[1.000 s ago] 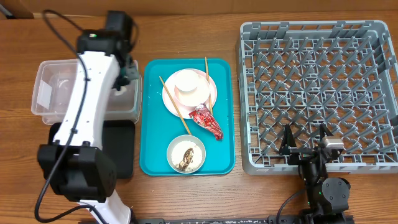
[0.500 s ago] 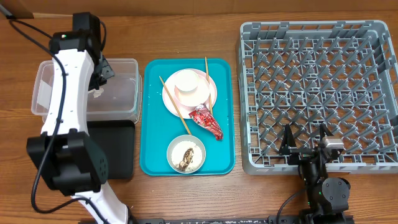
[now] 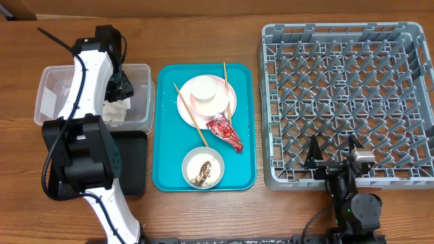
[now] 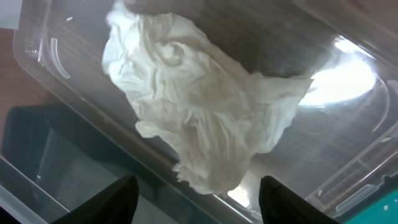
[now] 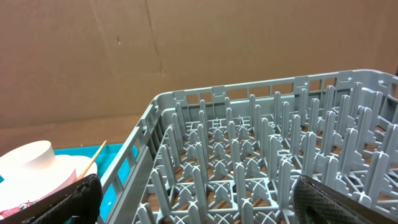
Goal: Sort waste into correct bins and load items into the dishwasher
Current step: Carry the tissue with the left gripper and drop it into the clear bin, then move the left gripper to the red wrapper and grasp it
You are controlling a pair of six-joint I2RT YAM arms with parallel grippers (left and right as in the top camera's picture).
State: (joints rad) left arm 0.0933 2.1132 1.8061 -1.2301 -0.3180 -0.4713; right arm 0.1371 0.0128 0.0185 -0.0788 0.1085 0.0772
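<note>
**The left hand (image 4: pixel 198 202) open over the clear tub (image 3: pixel 49 81), napkin (image 4: pixel 199 106) inside**

The left hand hangs open over the clear tub, its 2 fingers apart, gripping nothing. Below it the crumpled white napkin lies on the tub floor. On the teal tray (image 3: pixel 169 173), the red wrapper (image 3: pixel 226 133) lies between the pink plate (image 3: pixel 184 112) and the bowl of rice (image 3: pixel 203 168). The right hand (image 3: pixel 333 150) stands open and empty at the near edge of the grey rack (image 3: pixel 346 88).

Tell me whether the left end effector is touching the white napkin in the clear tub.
Apart. Left wrist view: the left end effector has its fingers open either side of the napkin, tub floor showing between.
</note>
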